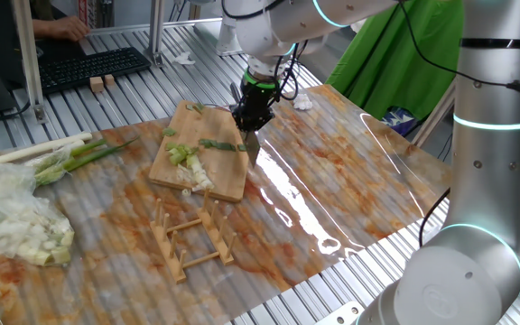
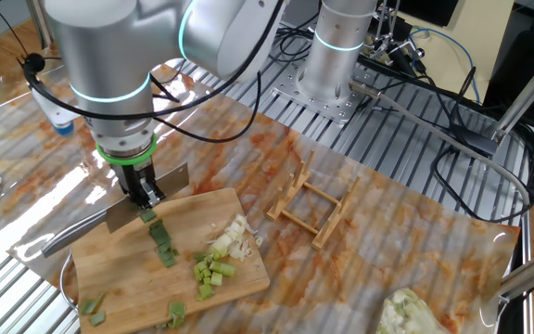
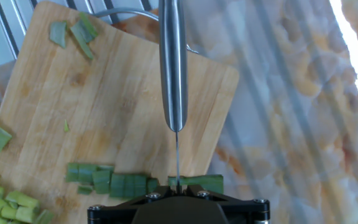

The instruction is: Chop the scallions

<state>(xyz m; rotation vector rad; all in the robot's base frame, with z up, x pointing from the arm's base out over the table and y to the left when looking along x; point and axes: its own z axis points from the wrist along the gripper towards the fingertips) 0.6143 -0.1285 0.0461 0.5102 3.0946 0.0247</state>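
A wooden cutting board (image 1: 217,181) (image 2: 119,269) (image 3: 123,106) lies on the table. The scallions lie on it as a green strip (image 3: 132,185) (image 2: 162,246) (image 1: 222,144), with short pale-green bits (image 2: 213,271) (image 3: 11,205) and white bits (image 1: 197,174) (image 2: 235,237) beside it. My gripper (image 1: 253,116) (image 2: 145,193) (image 3: 177,186) is shut on a steel knife (image 3: 173,68) (image 2: 151,197). Its blade stands edge-down right over the green strip, near the strip's right end. Whether the edge touches the strip is unclear.
A bundle of long whole stalks (image 1: 61,153) and a pale heap under clear plastic (image 1: 16,226) (image 2: 406,311) lie left of the board. A wooden rack (image 1: 192,239) (image 2: 313,204) lies near the board. A keyboard (image 1: 88,68) is at the back.
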